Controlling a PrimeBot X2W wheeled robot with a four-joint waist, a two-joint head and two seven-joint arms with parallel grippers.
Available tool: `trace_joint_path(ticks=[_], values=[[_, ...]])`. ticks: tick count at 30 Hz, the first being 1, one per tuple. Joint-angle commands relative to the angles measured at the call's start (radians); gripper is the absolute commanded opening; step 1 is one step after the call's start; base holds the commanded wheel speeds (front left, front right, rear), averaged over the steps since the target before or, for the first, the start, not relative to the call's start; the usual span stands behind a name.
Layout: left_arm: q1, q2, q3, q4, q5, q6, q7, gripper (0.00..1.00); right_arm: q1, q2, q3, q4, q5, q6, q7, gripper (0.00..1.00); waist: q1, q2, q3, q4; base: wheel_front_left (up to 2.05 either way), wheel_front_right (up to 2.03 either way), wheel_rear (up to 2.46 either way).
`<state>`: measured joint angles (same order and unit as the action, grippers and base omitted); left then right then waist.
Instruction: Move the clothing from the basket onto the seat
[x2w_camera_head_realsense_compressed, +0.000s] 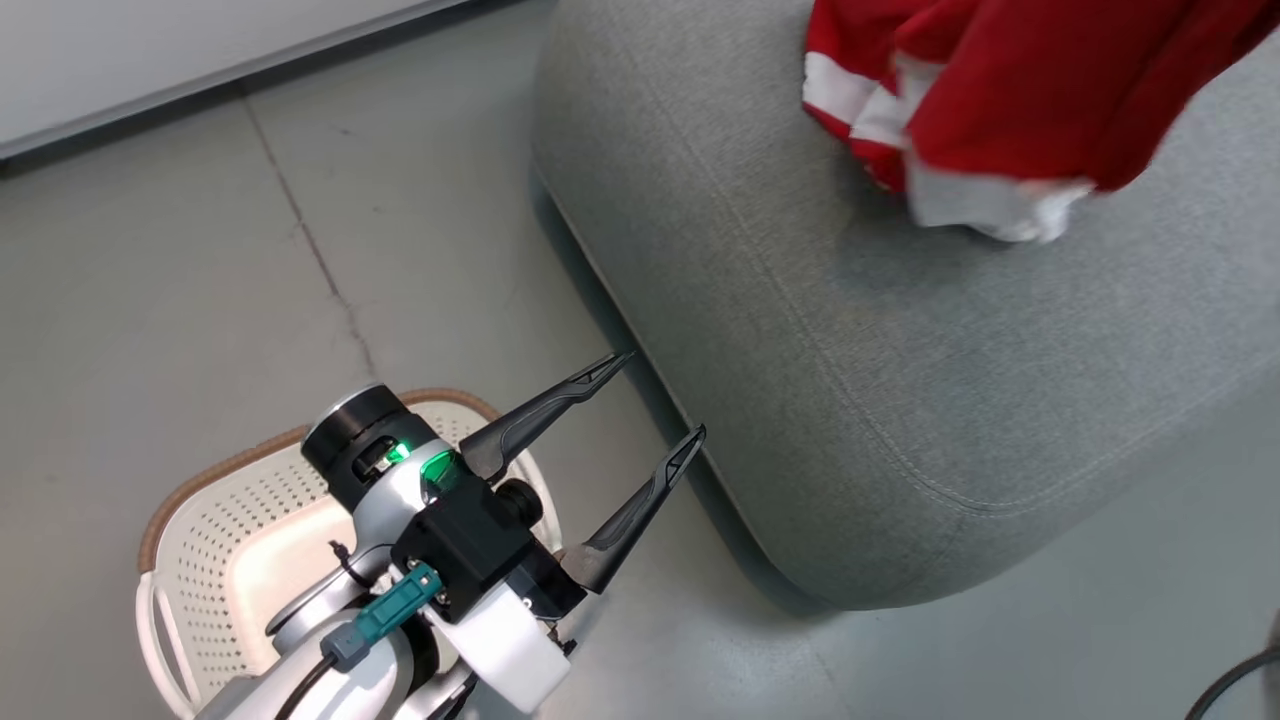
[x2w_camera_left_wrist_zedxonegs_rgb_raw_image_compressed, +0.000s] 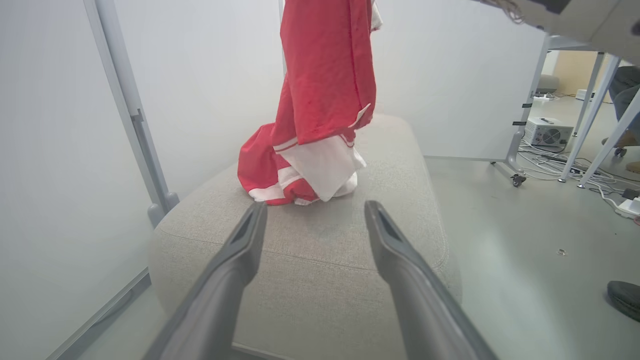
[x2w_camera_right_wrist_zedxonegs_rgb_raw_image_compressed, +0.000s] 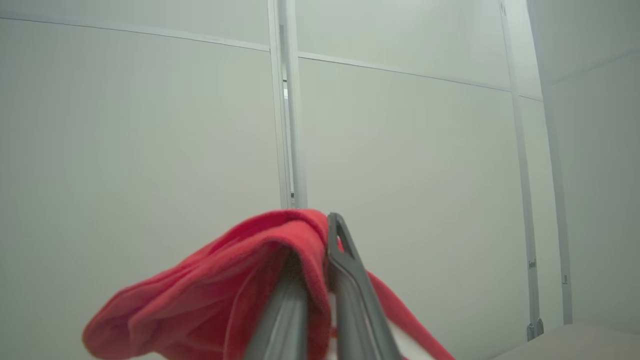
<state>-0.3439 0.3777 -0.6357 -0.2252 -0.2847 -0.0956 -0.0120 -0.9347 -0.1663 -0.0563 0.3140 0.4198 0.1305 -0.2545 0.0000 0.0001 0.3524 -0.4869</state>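
- Two long dark fingers of the left gripper (x2w_camera_left_wrist_zedxonegs_rgb_raw_image_compressed: 316, 205) rise from the bottom edge of the left wrist view. They are spread wide with nothing between them, and their tips point over the near end of the large grey upholstered fabric seat (x2w_camera_left_wrist_zedxonegs_rgb_raw_image_compressed: 310, 270).
- At the bottom centre of the right wrist view, the right gripper (x2w_camera_right_wrist_zedxonegs_rgb_raw_image_compressed: 317, 250) has its fingers pressed together on a fold of the bright red soft clothing (x2w_camera_right_wrist_zedxonegs_rgb_raw_image_compressed: 225, 295). The cloth drapes over the left finger and sags towards the lower left of that frame.
- In the left wrist view the clothing hangs down from the top centre. Its lower end, with white stripes and a white panel, lies crumpled on the seat's top, beyond the left fingertips and apart from them.
- In the upper right of the head view, slightly blurred, its striped part touches the cushion.
- At the lower left of the head view, the rounded white plastic basket (x2w_camera_head_realsense_compressed: 215, 540) stands on the floor (x2w_camera_head_realsense_compressed: 200, 280). It has perforated walls and a brown woven-look rim, and the pale left arm (x2w_camera_head_realsense_compressed: 390, 490) with its black housing covers much of it.
- The seat's cloth is finely woven, its corners are rounded, and a stitched seam runs round its top edge.
- The floor is smooth and grey, with a thin crack (x2w_camera_head_realsense_compressed: 320, 260) running across it.
- White wall panels (x2w_camera_left_wrist_zedxonegs_rgb_raw_image_compressed: 50, 150) and a grey metal post (x2w_camera_left_wrist_zedxonegs_rgb_raw_image_compressed: 127, 105) stand behind the seat.
- At the right of the left wrist view are slanted metal table legs (x2w_camera_left_wrist_zedxonegs_rgb_raw_image_compressed: 595, 130), a small white box (x2w_camera_left_wrist_zedxonegs_rgb_raw_image_compressed: 547, 132), loose cables (x2w_camera_left_wrist_zedxonegs_rgb_raw_image_compressed: 555, 165) and a dark shoe (x2w_camera_left_wrist_zedxonegs_rgb_raw_image_compressed: 625, 299).
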Motion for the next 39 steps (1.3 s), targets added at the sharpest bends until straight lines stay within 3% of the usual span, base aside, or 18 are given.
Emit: trace_joint_path(ticks=[1,8,13,22,26,27,28,29,39], values=[[-0.025,0.007,0.000,-0.007,0.006,-0.004,0.001,1.00,-0.041,-0.028,-0.023,0.022,-0.013,0.001,0.001,0.00,0.0000,-0.0001,0.028,0.030,0.00,0.00,0.00],[-0.081,0.012,-0.022,-0.037,0.025,-0.013,0.013,1.00,-0.209,-0.136,-0.113,0.180,-0.037,0.000,-0.008,0.00,0.0000,-0.0001,0.136,0.107,0.00,0.00,0.00],[-0.124,0.020,-0.038,-0.060,0.039,-0.017,0.026,1.00,-0.233,-0.170,-0.157,0.302,-0.052,0.000,-0.011,0.00,0.0000,-0.0001,0.209,0.139,0.00,0.00,0.00],[-0.202,0.048,-0.045,-0.097,0.058,-0.025,0.060,1.00,-0.155,-0.116,-0.235,0.484,-0.063,0.000,-0.011,0.00,0.0000,-0.0001,0.341,0.151,0.00,0.00,0.00],[-0.214,0.055,-0.048,-0.094,0.057,-0.025,0.062,1.00,-0.116,-0.094,-0.274,0.495,-0.070,0.000,-0.011,0.00,0.0000,-0.0001,0.349,0.149,0.00,0.00,0.00],[-0.217,0.056,-0.048,-0.092,0.056,-0.025,0.060,1.00,-0.109,-0.088,-0.278,0.490,-0.074,0.000,-0.011,0.04,0.0000,-0.0001,0.348,0.147,0.00,0.00,0.00],[-0.217,0.058,-0.048,-0.089,0.054,-0.025,0.058,1.00,-0.104,-0.081,-0.283,0.482,-0.076,0.000,-0.011,0.47,0.0000,-0.0001,0.345,0.145,0.00,0.00,0.00],[-0.216,0.059,-0.049,-0.084,0.052,-0.025,0.056,1.00,-0.100,-0.080,-0.290,0.471,-0.082,0.000,-0.011,1.00,0.0000,-0.0001,0.340,0.143,0.00,0.00,0.00],[-0.151,0.021,-0.073,-0.006,0.008,-0.010,-0.015,1.00,0.042,-0.052,-0.296,0.331,-0.180,0.000,-0.011,1.00,0.0000,-0.0001,0.179,0.149,0.00,0.00,0.00]])
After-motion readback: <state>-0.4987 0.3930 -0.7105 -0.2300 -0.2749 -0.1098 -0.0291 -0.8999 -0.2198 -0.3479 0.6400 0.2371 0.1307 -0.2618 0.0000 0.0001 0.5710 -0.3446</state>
